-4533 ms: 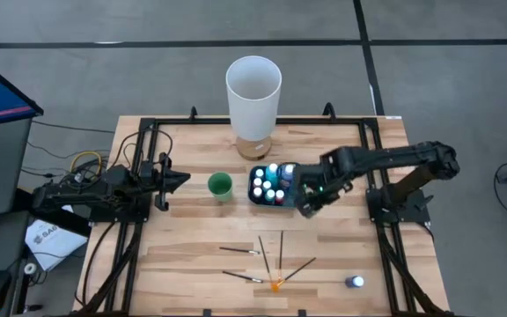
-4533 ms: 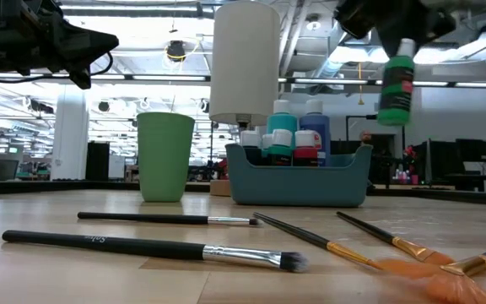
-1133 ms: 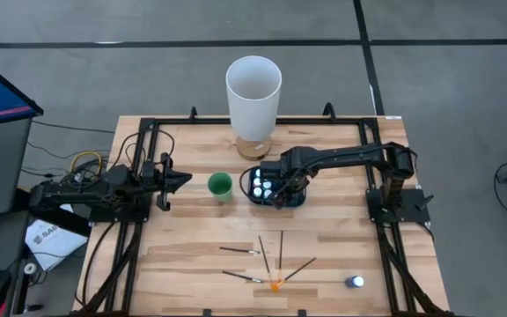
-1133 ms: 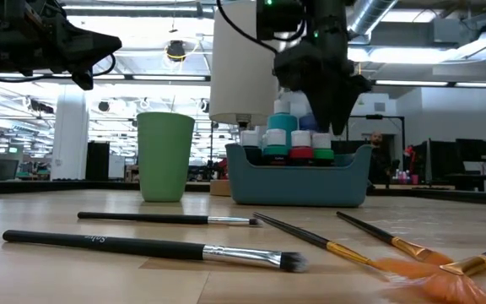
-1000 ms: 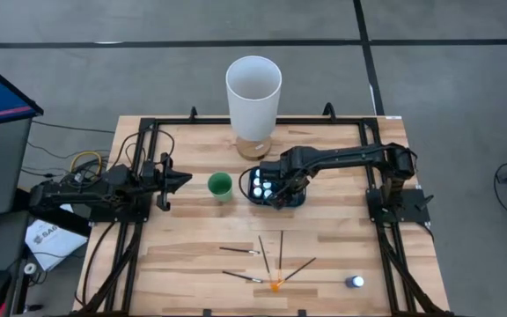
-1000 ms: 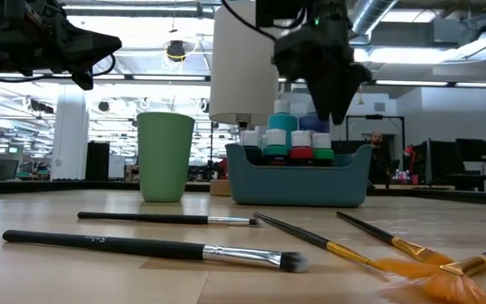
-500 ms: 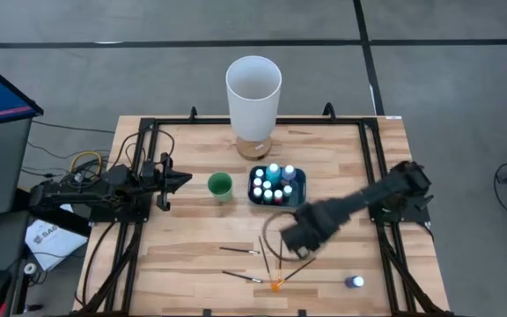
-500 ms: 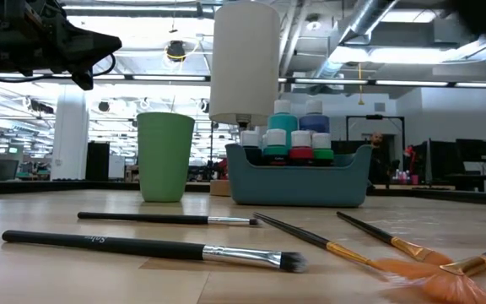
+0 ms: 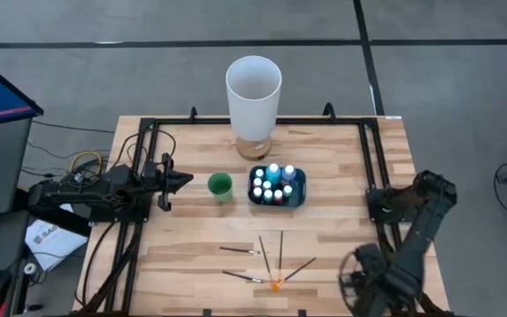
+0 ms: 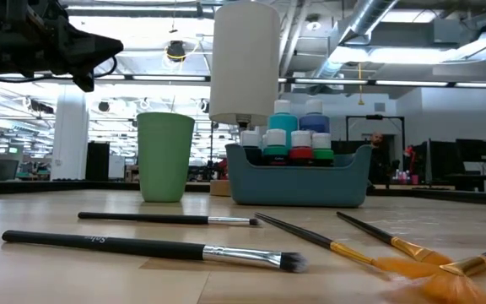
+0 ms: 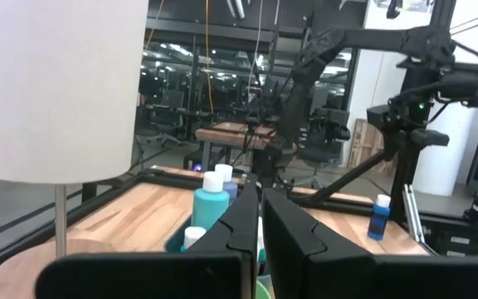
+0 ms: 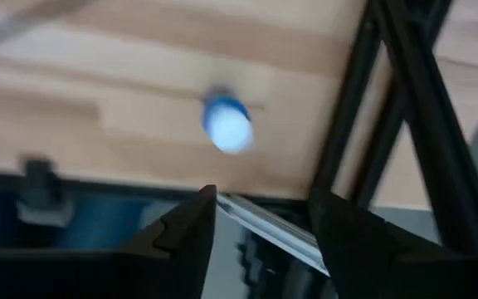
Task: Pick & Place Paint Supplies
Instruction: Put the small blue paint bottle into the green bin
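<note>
Grey floor lies all around a wood table (image 9: 192,255) made of pale planks, with black bars along its edges.

At the left side, the left gripper (image 9: 183,180) waits above the wood with its jaws shut tight and nothing in them. It points at a small green cup (image 9: 220,185), which is smooth and round. Past the cup, at the far edge, stands a tall white tube (image 9: 253,92) on a round wood foot.

Just beside the cup sits a blue bin (image 9: 299,195). It is dull plastic with round corners. Little paint bottles (image 9: 273,183) stand packed in it, with pale caps and teal, blue, red and green sides.

Nearer the front edge, thin brushes (image 9: 271,260) lie flat on the wood, some crossing each other. They have dark handles and shiny metal collars. One brush (image 10: 154,247) has a soft dark tuft, and an orange tip (image 9: 276,284) shows where the others meet.

At the right front corner, the right gripper (image 9: 359,283) hangs over the table. Its jaws stand apart and hold nothing. Its wrist view shows one blue bottle (image 12: 226,124) with a pale cap under it, standing alone on the wood, well apart from the bin.
</note>
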Action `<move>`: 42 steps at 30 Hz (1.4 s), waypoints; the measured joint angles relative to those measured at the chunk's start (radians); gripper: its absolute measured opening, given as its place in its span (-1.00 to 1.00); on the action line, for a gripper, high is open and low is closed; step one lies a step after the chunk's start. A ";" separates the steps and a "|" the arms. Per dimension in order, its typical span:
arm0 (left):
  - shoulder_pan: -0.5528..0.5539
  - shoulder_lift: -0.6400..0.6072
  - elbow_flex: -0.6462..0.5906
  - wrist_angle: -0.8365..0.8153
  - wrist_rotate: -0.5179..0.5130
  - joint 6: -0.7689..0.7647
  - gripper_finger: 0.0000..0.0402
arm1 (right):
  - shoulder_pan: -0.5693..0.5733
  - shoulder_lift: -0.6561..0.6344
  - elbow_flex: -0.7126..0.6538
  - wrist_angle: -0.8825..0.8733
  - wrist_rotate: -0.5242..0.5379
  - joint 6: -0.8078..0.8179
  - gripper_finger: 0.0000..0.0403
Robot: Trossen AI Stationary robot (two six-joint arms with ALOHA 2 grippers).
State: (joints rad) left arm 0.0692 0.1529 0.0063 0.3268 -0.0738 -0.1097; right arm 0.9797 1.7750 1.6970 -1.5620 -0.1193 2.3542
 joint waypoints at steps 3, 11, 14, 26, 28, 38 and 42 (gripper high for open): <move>0.000 0.002 0.000 -0.001 0.000 0.000 -0.96 | 0.013 0.014 -0.013 0.009 -0.023 0.001 0.08; 0.000 0.007 0.000 0.010 0.000 0.000 -0.96 | -0.020 0.009 -0.111 0.106 -0.021 -0.005 0.21; 0.000 0.007 0.000 0.013 0.000 0.000 -0.96 | -0.003 0.010 -0.139 0.144 -0.021 0.002 0.20; 0.000 0.008 0.000 0.020 0.000 0.000 -0.96 | -0.013 -0.041 -0.303 0.335 -0.014 -0.004 0.19; 0.000 0.008 0.000 0.020 0.000 0.000 -0.96 | -0.010 -0.047 -0.339 0.369 -0.014 -0.004 0.19; 0.000 0.008 0.000 0.028 0.000 0.000 -0.96 | -0.004 -0.049 -0.424 0.472 -0.014 -0.007 0.18; 0.000 0.008 0.000 0.031 0.000 0.000 -0.96 | -0.004 -0.049 -0.424 0.471 -0.014 -0.008 0.04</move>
State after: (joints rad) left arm 0.0694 0.1610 0.0063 0.3576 -0.0738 -0.1097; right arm 0.9760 1.7256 1.2732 -1.0912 -0.1337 2.3463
